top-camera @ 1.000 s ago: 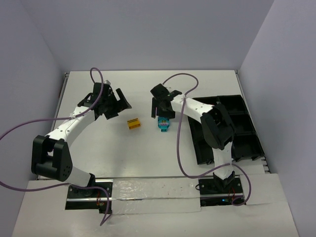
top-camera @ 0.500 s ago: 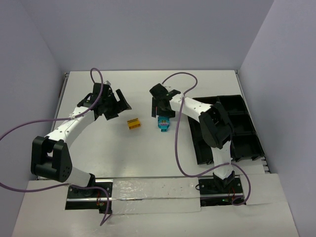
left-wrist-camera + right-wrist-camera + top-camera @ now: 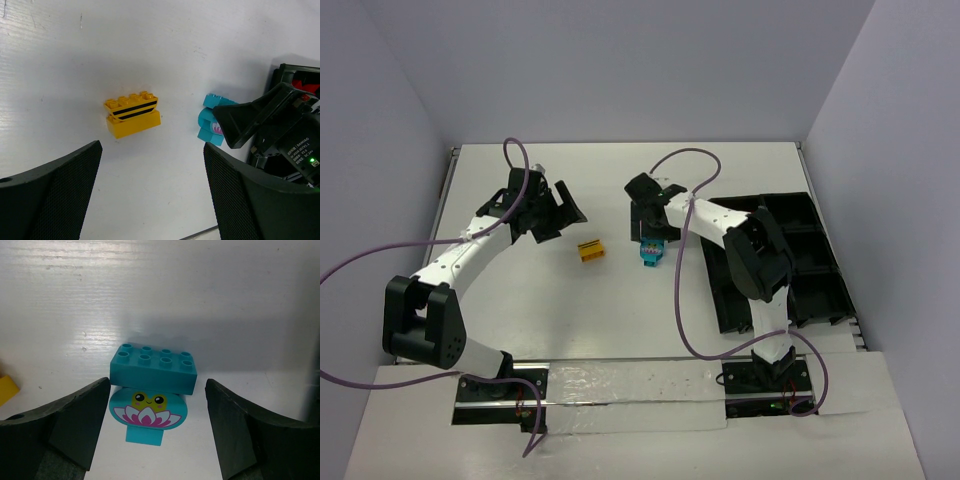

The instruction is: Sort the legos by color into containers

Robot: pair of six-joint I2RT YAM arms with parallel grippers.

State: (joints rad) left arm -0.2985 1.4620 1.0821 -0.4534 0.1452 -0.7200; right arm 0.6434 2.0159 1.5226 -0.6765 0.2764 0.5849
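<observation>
A cyan-blue lego (image 3: 650, 251) with a frog-and-lotus picture lies on the white table; it also shows in the right wrist view (image 3: 153, 372) and the left wrist view (image 3: 212, 125). My right gripper (image 3: 651, 236) is open and low over it, its fingers on either side of the brick without touching it (image 3: 156, 390). A yellow-orange lego (image 3: 590, 250) with black stripes lies to its left (image 3: 133, 114). My left gripper (image 3: 560, 211) is open and empty, up and left of the yellow lego (image 3: 151, 148). The black tray of bins (image 3: 802, 214) stands at the right.
A red piece (image 3: 304, 86) shows inside a tray bin behind my right gripper in the left wrist view. A corner of the yellow lego (image 3: 6, 389) shows at the left edge of the right wrist view. The purple cables loop above both arms.
My right gripper has moved slightly nearer the cyan lego and now straddles it. The left arm and both legos have not moved.
</observation>
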